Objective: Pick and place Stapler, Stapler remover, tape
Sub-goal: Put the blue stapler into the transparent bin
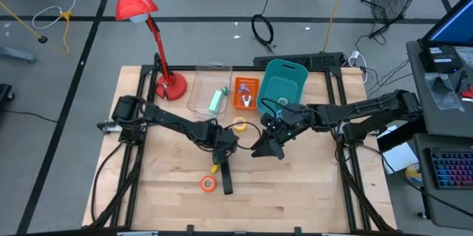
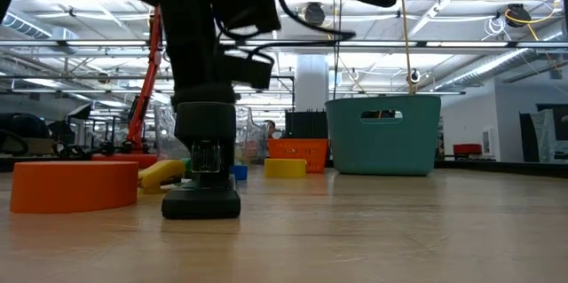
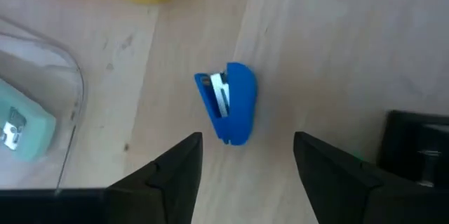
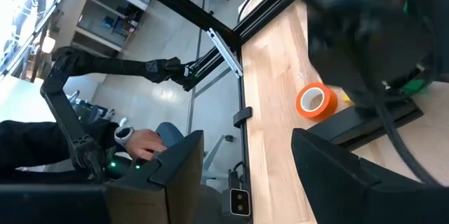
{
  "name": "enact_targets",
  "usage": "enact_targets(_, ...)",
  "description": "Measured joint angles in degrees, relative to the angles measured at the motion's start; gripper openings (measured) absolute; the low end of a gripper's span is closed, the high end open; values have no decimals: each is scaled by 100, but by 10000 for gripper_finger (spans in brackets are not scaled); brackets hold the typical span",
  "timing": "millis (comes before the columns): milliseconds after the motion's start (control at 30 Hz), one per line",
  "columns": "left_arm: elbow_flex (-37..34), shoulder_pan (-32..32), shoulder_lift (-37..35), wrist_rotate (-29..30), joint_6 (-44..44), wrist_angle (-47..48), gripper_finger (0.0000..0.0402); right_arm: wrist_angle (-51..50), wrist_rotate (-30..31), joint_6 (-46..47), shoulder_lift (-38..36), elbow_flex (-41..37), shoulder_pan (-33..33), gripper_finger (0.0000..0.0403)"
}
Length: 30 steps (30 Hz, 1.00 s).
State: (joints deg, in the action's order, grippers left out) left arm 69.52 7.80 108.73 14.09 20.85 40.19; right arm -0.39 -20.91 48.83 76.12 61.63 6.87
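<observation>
A blue stapler remover (image 3: 228,101) lies on the wooden table. My left gripper (image 3: 245,140) hangs just above it, open and pointing down, one finger on each side and touching nothing. In the high view my left gripper (image 1: 223,147) hides it. A black stapler (image 1: 226,178) lies close by toward the near edge, with an orange tape roll (image 1: 208,184) beside it. A yellow tape roll (image 1: 240,125) lies farther back. My right gripper (image 1: 261,149) waits open above the table's middle, and its fingers (image 4: 175,161) hold nothing.
A clear tray (image 1: 198,97) with a mint-green stapler (image 3: 21,129) stands at the back, beside a small orange basket (image 1: 246,92) and a teal bin (image 1: 284,84). A red desk lamp (image 1: 166,81) stands at the far left. A person's hand (image 4: 140,140) shows beyond the table.
</observation>
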Motion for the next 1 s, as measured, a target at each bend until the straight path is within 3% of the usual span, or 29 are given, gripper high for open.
enact_targets(300, 9, -1, 89, 544, -113, -36, 223, -112, 101, 38, 0, 0, 73, 209)
enact_targets(1000, 13, -757, 79, 258, -276, -309, 223, -161, 297, 19, 0, 0, 317, 209)
